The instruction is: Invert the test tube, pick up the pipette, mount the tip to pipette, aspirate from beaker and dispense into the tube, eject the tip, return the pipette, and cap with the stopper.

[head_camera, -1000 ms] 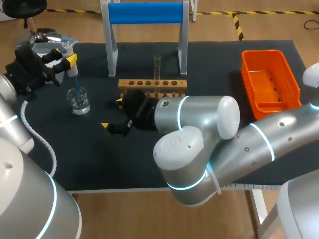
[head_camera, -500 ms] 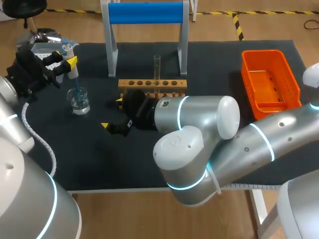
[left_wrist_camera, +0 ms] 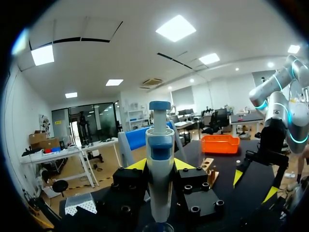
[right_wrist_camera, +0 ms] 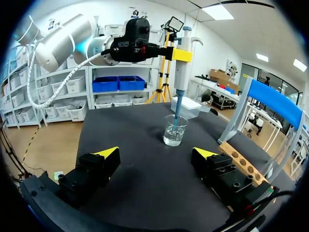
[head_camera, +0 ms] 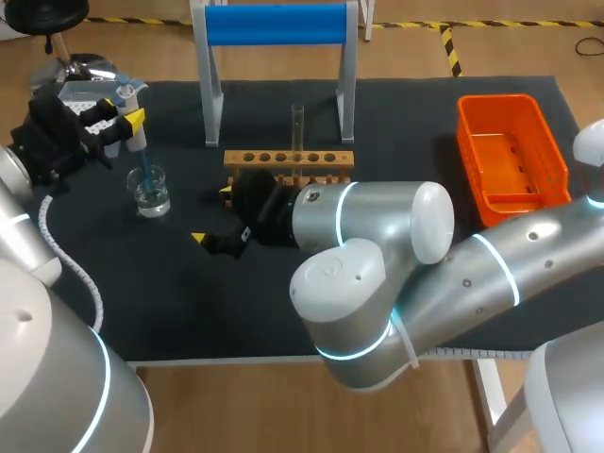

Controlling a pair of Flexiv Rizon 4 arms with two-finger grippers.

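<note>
Pipette (right_wrist_camera: 181, 72), tip (right_wrist_camera: 177, 108) inside beaker (right_wrist_camera: 174, 134) rim

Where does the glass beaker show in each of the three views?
Head view: beaker well left of the wooden rack.
Left wrist view: only its rim, directly under the pipette.
Right wrist view: beaker ahead of the right end effector.
Shared landmark: the pipette, its blue tip inside the beaker.

Pipette (head_camera: 138, 142) in beaker (head_camera: 151, 195) (tip probably dipped), left of rack (head_camera: 288, 159).
</note>
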